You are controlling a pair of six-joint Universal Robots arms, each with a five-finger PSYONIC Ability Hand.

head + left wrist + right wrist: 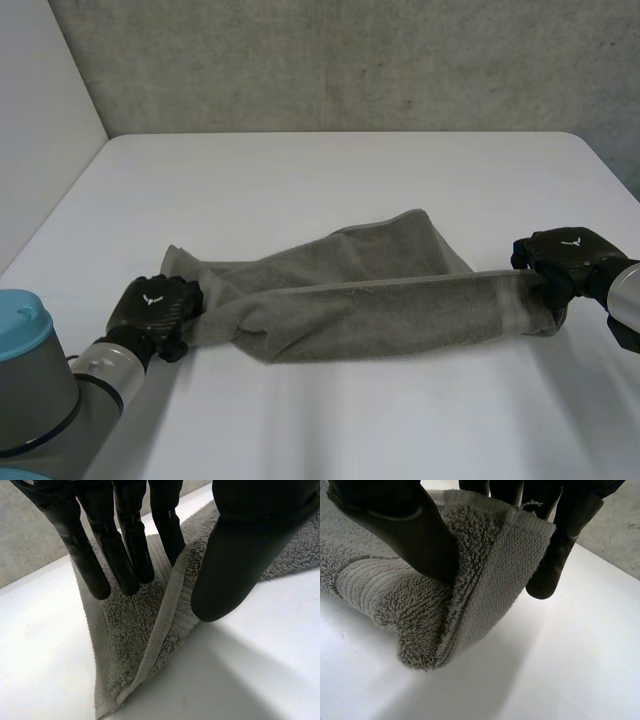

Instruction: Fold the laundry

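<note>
White desk, grey towel strung across its near half.
Closest, left hand pinching one towel end between fingers and thumb; a little farther, right hand pinching the other end, thumb against fingers; concrete wall behind.

Grey towel (ribbed stripes along its hem), white table, black left hand, black right hand
</note>
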